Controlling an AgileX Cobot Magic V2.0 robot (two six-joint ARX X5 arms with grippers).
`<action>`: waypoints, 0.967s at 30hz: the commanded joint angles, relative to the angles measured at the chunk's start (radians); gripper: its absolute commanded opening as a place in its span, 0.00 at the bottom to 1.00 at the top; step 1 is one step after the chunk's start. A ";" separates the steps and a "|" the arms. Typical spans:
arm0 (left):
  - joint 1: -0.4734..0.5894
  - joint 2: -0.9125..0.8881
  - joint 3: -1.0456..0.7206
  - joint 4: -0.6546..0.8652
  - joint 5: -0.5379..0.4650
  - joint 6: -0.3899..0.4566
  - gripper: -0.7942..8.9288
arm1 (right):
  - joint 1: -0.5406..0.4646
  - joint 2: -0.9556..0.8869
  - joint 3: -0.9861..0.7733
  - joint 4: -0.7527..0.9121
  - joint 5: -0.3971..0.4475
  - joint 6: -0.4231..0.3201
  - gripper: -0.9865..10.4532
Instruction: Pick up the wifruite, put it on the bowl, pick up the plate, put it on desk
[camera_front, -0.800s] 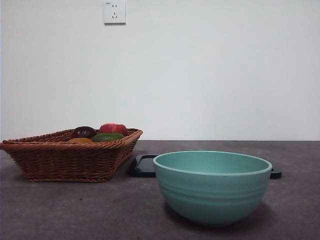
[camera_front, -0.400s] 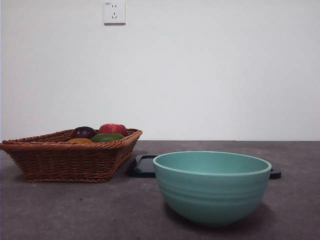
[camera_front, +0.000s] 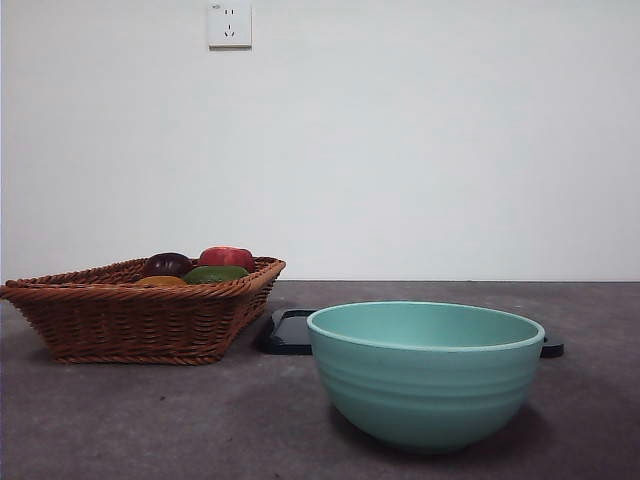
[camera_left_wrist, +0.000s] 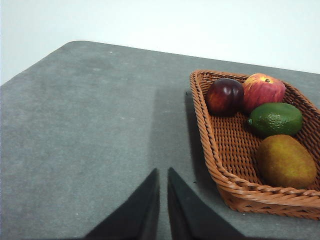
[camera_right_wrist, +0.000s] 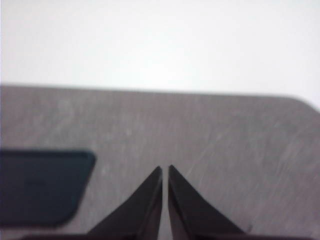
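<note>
Hovering over bare table (camera_left_wrist: 90, 130), our left hand (camera_left_wrist: 163, 175) has its two black jaws pressed nearly together, clenched on nothing. From that hand, a woven brown basket (camera_left_wrist: 215, 165) lies at about two o'clock, near but not touching. Inside it we see four fruits: the wifruite (camera_left_wrist: 286, 161), orange-brown and dull, in the corner nearest the hand; a green fruit (camera_left_wrist: 276, 118) just beyond it; then a dark purple fruit (camera_left_wrist: 225, 96) and a red one (camera_left_wrist: 263, 90) side by side at the far end. Our right hand (camera_right_wrist: 165, 172) is likewise clenched and empty above the table, with a dark flat plate (camera_right_wrist: 42, 185) off at about nine o'clock; that picture is blurred. Neither hand shows in the front view. There the basket sits at nine o'clock of the bowl (camera_front: 425, 375), apart from it, with only a sliver of the wifruite showing above the rim. The mint-teal bowl stands upright on the table, and the dark plate lies flat behind it, its ends showing at either side. A white wall socket (camera_front: 229, 23) is mounted high on the wall.
</note>
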 joint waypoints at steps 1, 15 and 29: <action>0.002 -0.002 -0.021 -0.003 -0.003 0.011 0.11 | 0.000 -0.003 -0.082 0.053 0.000 0.005 0.10; 0.002 -0.002 -0.021 -0.003 -0.003 0.011 0.11 | 0.054 -0.003 -0.201 0.104 0.010 0.011 0.10; 0.003 -0.002 -0.021 -0.003 -0.003 0.011 0.11 | 0.074 -0.003 -0.201 0.143 0.014 0.011 0.10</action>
